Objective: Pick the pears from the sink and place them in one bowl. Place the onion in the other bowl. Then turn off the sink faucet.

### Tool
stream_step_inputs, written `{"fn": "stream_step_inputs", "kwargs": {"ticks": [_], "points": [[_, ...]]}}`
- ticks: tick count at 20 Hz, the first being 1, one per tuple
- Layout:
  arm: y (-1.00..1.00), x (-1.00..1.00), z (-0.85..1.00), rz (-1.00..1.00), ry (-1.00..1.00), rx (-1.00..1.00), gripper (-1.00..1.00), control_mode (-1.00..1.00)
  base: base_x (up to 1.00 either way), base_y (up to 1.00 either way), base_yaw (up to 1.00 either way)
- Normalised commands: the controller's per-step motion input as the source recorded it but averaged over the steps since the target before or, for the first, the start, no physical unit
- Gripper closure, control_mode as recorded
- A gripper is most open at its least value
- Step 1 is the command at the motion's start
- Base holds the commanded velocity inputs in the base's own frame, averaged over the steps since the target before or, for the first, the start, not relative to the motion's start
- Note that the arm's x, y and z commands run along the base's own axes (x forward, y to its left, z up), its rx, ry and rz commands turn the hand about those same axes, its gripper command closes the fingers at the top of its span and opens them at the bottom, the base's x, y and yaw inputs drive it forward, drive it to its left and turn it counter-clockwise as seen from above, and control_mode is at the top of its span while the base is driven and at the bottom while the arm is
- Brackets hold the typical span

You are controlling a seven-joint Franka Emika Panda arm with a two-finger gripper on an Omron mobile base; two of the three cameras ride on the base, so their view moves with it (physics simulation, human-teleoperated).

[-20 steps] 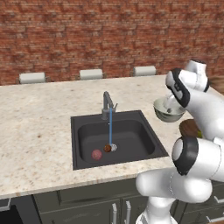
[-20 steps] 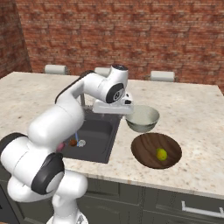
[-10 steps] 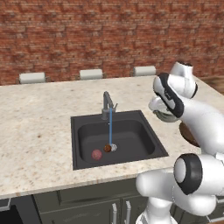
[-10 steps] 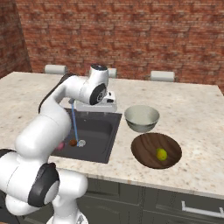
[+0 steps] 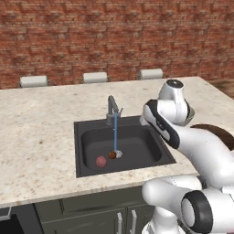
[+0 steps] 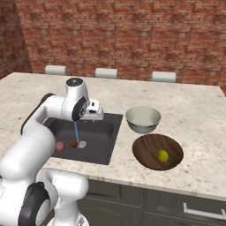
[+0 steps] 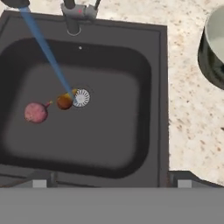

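The dark sink [image 5: 141, 146] holds the brownish-orange pear [image 5: 112, 155] by the drain, under the blue stream, and the pink-red onion [image 5: 101, 161] just left of it. Water runs from the faucet [image 5: 112, 109]. In the hand view the pear [image 7: 64, 101] and onion [image 7: 36, 112] lie at the left of the basin [image 7: 122, 131]. My gripper [image 7: 112, 181] is open, empty, and hangs above the sink's right part [image 6: 93, 115]. The yellow-green pear [image 6: 163, 155] lies in the wooden bowl [image 6: 150, 148]. The pale grey bowl [image 6: 142, 119] holds nothing.
Speckled stone counter [image 5: 41, 137] surrounds the sink. A brick wall [image 5: 91, 41] with three white chair backs in front stands behind. My arm [image 5: 183, 137] crosses over the counter right of the sink, covering most of the bowls in the left base view.
My arm has swung left from above the grey bowl to above the sink. The gripper stays empty. The fruits and the onion have not moved.
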Motion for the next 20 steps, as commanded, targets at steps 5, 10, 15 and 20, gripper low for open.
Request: {"fn": "stream_step_inputs", "kwargs": {"ticks": [5, 10, 15, 20], "points": [[0.4, 0.2, -0.51, -0.02, 0.13, 0.0, -1.0, -1.0, 0.0, 0.0, 0.0], [0.27, 0.34, -0.57, 0.0, 0.16, 0.01, -1.0, -1.0, 0.0, 0.0, 0.0], [0.2, 0.39, -0.57, 0.0, 0.14, 0.03, -1.0, -1.0, 0.0, 0.0, 0.0], [0.24, 0.31, -0.42, 0.0, 0.12, 0.0, -1.0, -1.0, 0.0, 0.0, 0.0]]}}
